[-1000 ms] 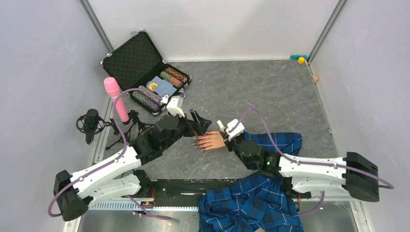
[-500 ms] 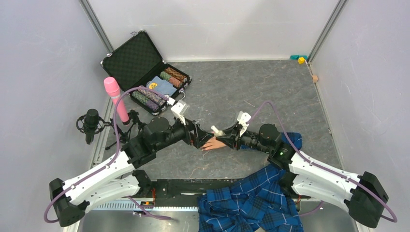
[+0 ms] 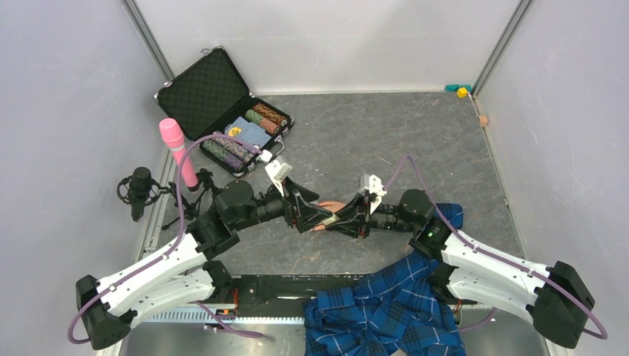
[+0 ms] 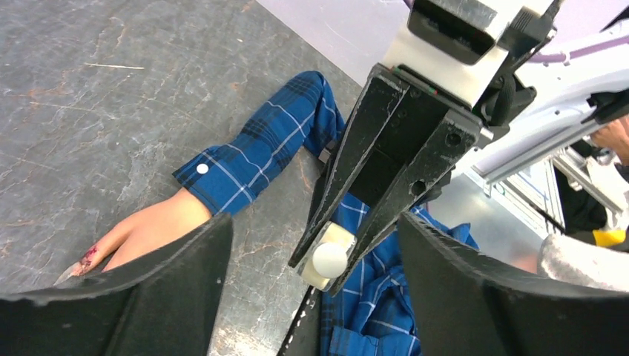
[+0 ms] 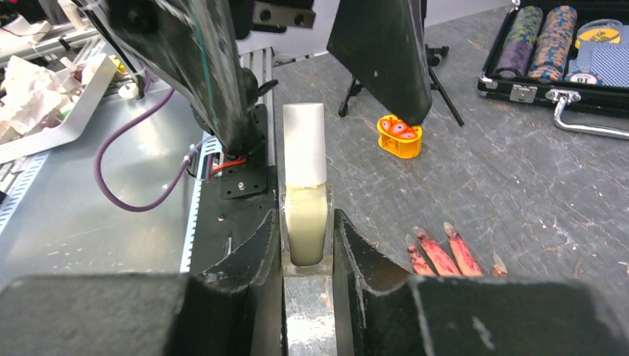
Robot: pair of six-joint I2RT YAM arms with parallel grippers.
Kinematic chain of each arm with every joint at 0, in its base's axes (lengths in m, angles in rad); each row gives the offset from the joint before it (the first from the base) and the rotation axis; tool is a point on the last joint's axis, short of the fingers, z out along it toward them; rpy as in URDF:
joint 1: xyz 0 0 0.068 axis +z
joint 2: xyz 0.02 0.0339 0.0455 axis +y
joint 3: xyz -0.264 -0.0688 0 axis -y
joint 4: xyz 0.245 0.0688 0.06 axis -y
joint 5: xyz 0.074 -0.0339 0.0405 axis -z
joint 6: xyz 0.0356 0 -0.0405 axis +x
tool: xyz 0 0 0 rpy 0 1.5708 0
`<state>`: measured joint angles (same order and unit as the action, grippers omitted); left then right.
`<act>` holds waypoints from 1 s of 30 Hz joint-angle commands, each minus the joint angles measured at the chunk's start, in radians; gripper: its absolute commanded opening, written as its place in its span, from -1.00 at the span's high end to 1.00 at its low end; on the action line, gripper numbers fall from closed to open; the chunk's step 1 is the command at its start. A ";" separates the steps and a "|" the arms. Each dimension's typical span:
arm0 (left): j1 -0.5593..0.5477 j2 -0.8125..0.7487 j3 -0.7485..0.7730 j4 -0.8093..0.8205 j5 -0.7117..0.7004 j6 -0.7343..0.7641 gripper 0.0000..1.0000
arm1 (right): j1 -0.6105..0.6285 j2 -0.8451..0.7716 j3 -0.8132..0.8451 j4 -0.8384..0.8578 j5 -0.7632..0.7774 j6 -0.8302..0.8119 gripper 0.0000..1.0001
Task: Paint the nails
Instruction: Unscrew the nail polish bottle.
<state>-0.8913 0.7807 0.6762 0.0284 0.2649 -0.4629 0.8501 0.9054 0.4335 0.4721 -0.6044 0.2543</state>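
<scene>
Nearest, a soft heap of blue plaid cloth (image 3: 386, 311) spills over the near edge of the tabletop (image 3: 415, 141), which is grey and veined like stone. Further in, the right claw (image 5: 305, 237) is clenched on a small, square, clear bottle (image 5: 305, 230) of pale, cloudy liquid. Its tall matte white cap (image 5: 304, 144) is aimed at the left arm. The left claw (image 4: 313, 237) stands spread, its broad black fingers either side of that cap, not touching it. Below them lies the hand (image 4: 148, 226), smooth and flesh-coloured in a plaid sleeve (image 4: 259, 148), flat on the tabletop with its long axis running left to right. The nails (image 5: 443, 256), long, pointed and smeared reddish-pink, point toward the left arm. Half a second back the bottle sat short of the left claw; now its cap is between those fingers. Farthest, an open black case (image 3: 222, 104) holds ribbed chip stacks.
</scene>
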 commanded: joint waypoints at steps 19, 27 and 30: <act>0.006 0.039 -0.052 0.211 0.170 -0.061 0.31 | -0.003 -0.053 -0.017 0.106 -0.009 0.031 1.00; 0.006 0.062 -0.060 0.237 0.184 -0.088 0.68 | -0.003 -0.050 -0.016 0.089 0.049 0.026 1.00; 0.006 0.066 -0.061 0.233 0.160 -0.105 0.94 | -0.003 -0.041 -0.001 0.042 0.097 0.006 1.00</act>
<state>-0.8833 0.8398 0.6170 0.2115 0.4171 -0.5072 0.8497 0.8669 0.4122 0.5098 -0.5838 0.2867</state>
